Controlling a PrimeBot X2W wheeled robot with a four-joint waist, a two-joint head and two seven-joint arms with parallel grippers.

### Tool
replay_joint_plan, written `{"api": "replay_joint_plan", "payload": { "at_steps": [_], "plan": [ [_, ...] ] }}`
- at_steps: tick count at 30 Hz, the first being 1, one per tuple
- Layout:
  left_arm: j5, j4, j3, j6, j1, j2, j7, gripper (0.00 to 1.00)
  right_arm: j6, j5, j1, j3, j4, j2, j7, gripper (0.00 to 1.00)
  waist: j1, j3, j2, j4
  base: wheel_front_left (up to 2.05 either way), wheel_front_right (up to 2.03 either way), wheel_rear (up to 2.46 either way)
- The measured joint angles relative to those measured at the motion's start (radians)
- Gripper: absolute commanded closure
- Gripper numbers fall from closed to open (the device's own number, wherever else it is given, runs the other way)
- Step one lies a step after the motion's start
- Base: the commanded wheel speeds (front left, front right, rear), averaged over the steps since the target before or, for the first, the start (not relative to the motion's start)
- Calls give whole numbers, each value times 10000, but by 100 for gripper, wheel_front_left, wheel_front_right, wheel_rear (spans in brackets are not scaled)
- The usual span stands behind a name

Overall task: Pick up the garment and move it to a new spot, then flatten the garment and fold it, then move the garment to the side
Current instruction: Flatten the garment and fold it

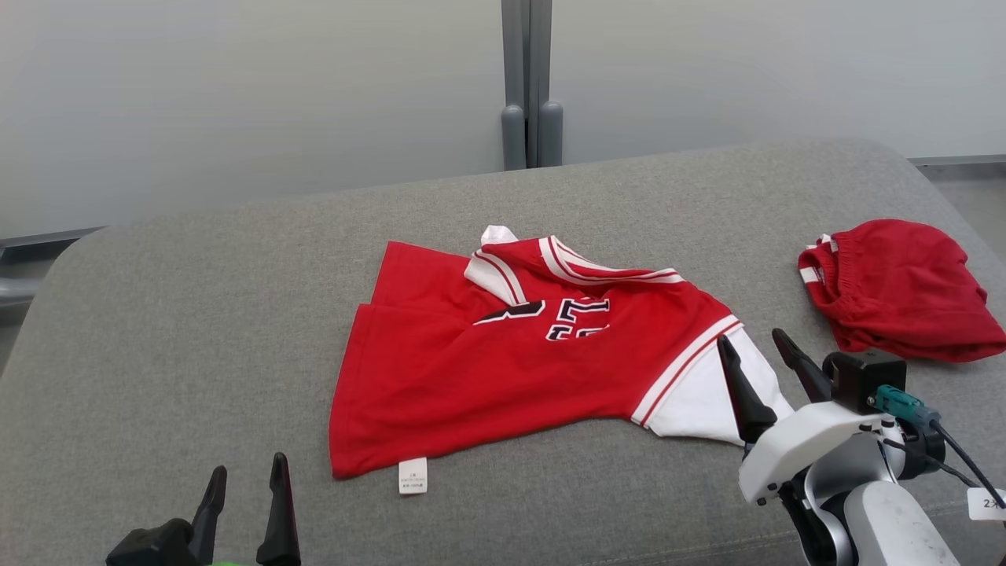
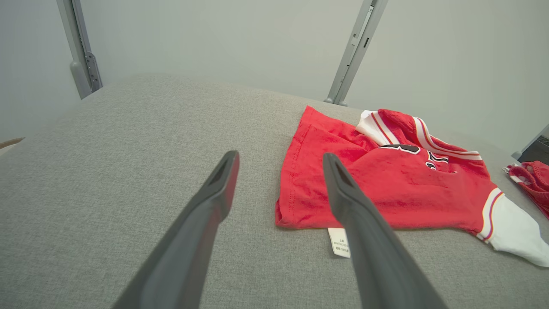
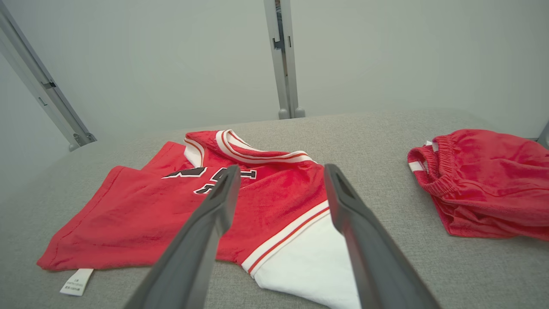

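Note:
The garment (image 1: 471,369) is a red jersey with white sleeves, striped trim and black-and-white lettering, lying rumpled in the middle of the grey cushion (image 1: 196,314). It also appears in the left wrist view (image 2: 386,184) and the right wrist view (image 3: 206,206). My right gripper (image 1: 753,339) stands open just over the white sleeve at the garment's right end, nothing between its fingers. My left gripper (image 1: 245,472) is open at the lower left, a short way left of the garment's hem and its white label (image 1: 413,475).
A second red piece, shorts with an elastic waistband (image 1: 904,291), lies bunched at the cushion's right side. A grey wall with a vertical metal post (image 1: 528,86) rises behind the cushion. The cushion's left third is bare fabric.

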Motion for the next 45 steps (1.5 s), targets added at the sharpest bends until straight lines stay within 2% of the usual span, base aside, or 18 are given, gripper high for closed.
{"api": "replay_joint_plan", "payload": {
  "at_steps": [14, 35, 39, 43, 45],
  "plan": [
    [35, -111, -144, 10, -60, 17, 12, 0, 0, -134, -174, 113, 671, 4, -709, 0, 0, -8, 0, -3, 0, 0, 0],
    [58, -176, -376, 81, -77, 102, 178, 0, 0, -174, -243, 86, 867, 71, -826, 0, 0, -65, 0, 45, 0, 0, 0],
    [-301, 215, -374, 86, -300, -217, 460, 0, 0, -79, -257, -63, 895, 105, -702, 0, 0, 11, 0, 59, 0, 0, 0],
    [-1317, 667, -151, 0, -611, -1003, 828, 0, 0, -35, -255, -123, 895, 140, -616, 0, 0, 137, 0, 57, 0, 0, 0],
    [-1570, 970, -128, -8, -820, -1183, 1039, 0, 0, -35, -255, -148, 878, 144, -600, 0, 0, 215, 0, 31, 0, 0, 0]
  ]
}}
